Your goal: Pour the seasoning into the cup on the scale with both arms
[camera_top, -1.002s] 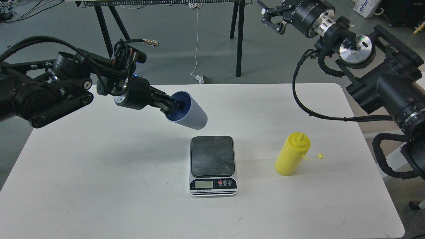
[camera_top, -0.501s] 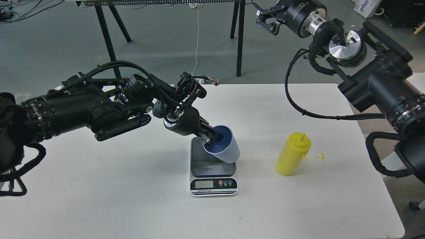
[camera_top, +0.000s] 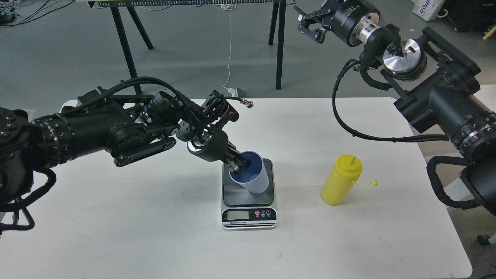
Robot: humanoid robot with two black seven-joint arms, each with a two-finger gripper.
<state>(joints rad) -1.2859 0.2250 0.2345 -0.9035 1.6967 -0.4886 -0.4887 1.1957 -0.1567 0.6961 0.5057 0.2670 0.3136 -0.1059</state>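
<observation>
Cup on the scale now

Left gripper (camera_top: 237,166) pinches the cup (camera_top: 251,177) rim over the scale (camera_top: 249,195); yellow seasoning (camera_top: 341,180) stands nearby on the tabletop (camera_top: 135,224).

The left arm is reaching in from the left, its wrist angling down, and its left end effector (camera_top: 239,164) is pinching something at its tip. The right arm is stretching up and away, its right end effector (camera_top: 308,24) hanging high with fingers spread.

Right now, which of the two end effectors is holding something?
The left end effector, clamped on the rim of the cup over the scale. The right end effector is raised, open and empty.
</observation>
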